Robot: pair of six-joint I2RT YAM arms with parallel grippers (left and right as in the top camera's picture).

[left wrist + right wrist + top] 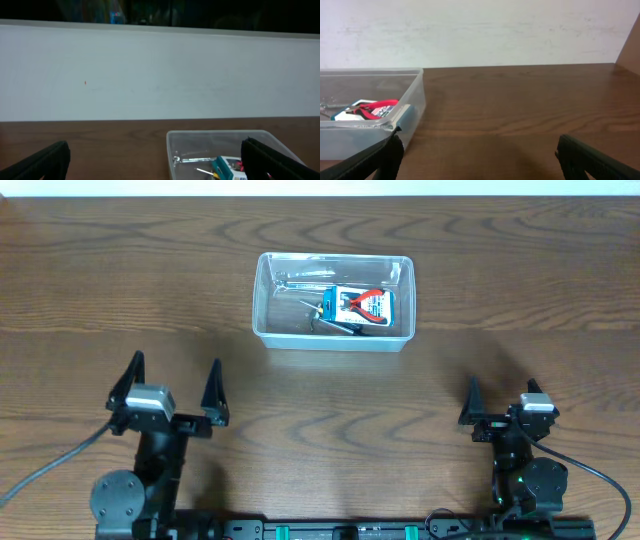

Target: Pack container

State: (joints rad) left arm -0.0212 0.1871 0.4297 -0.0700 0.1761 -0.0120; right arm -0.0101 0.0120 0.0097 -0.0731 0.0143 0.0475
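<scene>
A: Left fingers (pixel 131 380) and right fingers (pixel 470 404): wide open, holding nothing.
B: Where's the container (pixel 335 340)?
A: On the bench (pixel 100 280), one o'clock from left, eleven from right, about equally near. Long side runs nine-to-three.

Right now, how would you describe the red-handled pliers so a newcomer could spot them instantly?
On the wooden table, find the clear container near the far edge. In its right half, the pliers lie on a blue-and-white box; their red handles are the only red there, unlike the silvery tool beside them.
</scene>
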